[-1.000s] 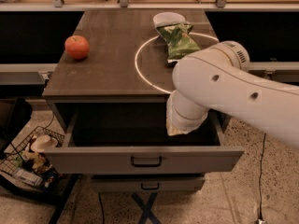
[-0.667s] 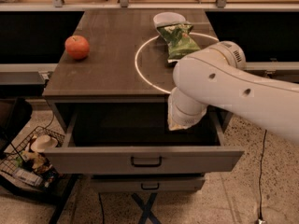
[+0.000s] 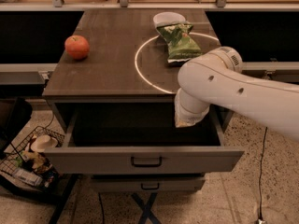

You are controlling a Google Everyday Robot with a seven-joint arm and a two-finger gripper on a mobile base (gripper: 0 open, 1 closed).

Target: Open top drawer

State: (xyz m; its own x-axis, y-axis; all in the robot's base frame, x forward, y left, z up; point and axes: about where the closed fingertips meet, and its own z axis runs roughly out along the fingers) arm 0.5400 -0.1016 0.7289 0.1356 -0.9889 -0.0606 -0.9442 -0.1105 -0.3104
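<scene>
The top drawer [image 3: 145, 158] stands pulled far out from under the brown tabletop. Its wide grey front panel carries a small dark loop handle [image 3: 146, 161], and its deep box looks dark and empty. My white arm reaches in from the right. Its gripper end [image 3: 189, 119] hangs over the right part of the open drawer box, just below the table's front edge and well behind the front panel, not touching the handle. The arm's bulk hides most of the gripper.
A narrower grey drawer front [image 3: 148, 185] sits shut below. On the tabletop [image 3: 107, 73] are a red apple [image 3: 77, 46], a green chip bag [image 3: 180, 42], a white bowl [image 3: 168, 18] and a painted white ring. A wire basket [image 3: 28, 158] of clutter stands at floor left.
The arm's end has drifted slightly to the right over the drawer. The drawer stays pulled out as before.
</scene>
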